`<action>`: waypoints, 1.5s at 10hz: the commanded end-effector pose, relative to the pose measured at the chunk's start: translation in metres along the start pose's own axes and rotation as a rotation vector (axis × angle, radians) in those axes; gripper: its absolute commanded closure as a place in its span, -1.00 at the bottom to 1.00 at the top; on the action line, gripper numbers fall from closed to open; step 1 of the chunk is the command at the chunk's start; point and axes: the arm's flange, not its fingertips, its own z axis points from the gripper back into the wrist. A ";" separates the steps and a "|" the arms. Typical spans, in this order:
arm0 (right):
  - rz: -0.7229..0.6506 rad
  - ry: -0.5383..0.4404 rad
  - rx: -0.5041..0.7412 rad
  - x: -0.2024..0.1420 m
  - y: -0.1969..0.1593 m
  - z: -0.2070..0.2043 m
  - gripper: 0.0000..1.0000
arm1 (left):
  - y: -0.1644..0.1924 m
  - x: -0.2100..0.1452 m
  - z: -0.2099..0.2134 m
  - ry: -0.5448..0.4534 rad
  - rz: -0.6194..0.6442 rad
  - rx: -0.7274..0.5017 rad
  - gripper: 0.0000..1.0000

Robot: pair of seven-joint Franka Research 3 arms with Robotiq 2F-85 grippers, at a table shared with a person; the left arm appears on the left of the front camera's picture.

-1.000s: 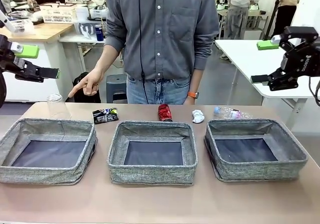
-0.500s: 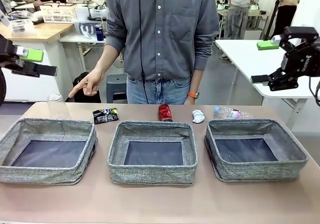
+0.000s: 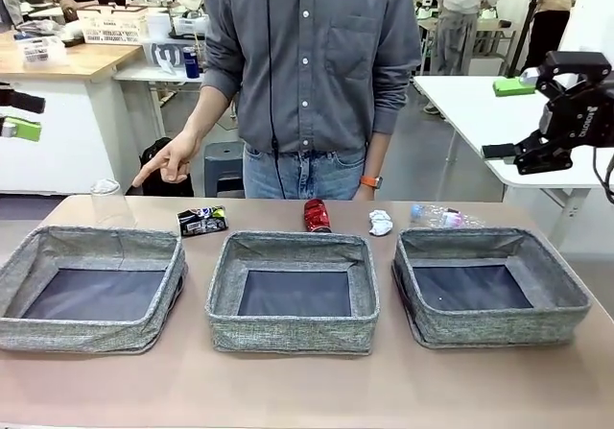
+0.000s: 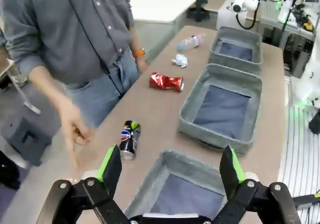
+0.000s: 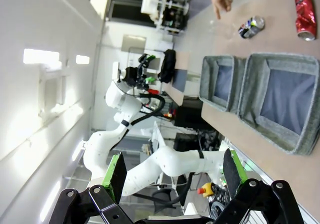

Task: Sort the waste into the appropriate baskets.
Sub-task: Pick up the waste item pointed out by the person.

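Left pincer (image 3: 21, 114) has drawn back leftward, jaws wide; right pincer (image 3: 506, 118) hovers raised, equally open.

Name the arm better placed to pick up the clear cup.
Left. The clear cup stands at the table's left end, near the left gripper, jaws open; the right gripper hangs at the opposite side.

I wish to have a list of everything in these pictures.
table: one, light brown.
baskets: three, grey, in a row: left basket, middle basket, right basket.
clear cup: one, behind left basket.
black printed can: one, right of cup.
red can: one, behind middle basket.
paper ball: one, white, right of red can.
clear bottle: one, behind right basket.
person's hand: one, pointing down near cup.
left gripper: one, black, open, raised.
right gripper: one, black, open, raised.
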 end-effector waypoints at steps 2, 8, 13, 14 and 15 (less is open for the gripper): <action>0.013 -0.009 0.027 0.003 0.003 -0.003 -1.00 | -0.021 0.021 -0.018 0.009 0.114 -0.136 -1.00; 0.013 -0.009 0.027 0.003 0.003 -0.003 -1.00 | 0.127 -0.094 0.016 -0.121 -0.050 -0.241 -1.00; 0.013 -0.009 0.027 0.003 0.003 -0.003 -1.00 | 0.218 -0.209 -0.029 -0.214 0.299 -0.129 -1.00; 0.013 -0.009 0.027 0.003 0.003 -0.003 -1.00 | 0.188 -0.215 -0.015 -0.162 0.081 -0.125 -1.00; 0.013 -0.009 0.027 0.003 0.003 -0.003 -1.00 | 0.188 -0.215 -0.015 -0.162 0.081 -0.125 -1.00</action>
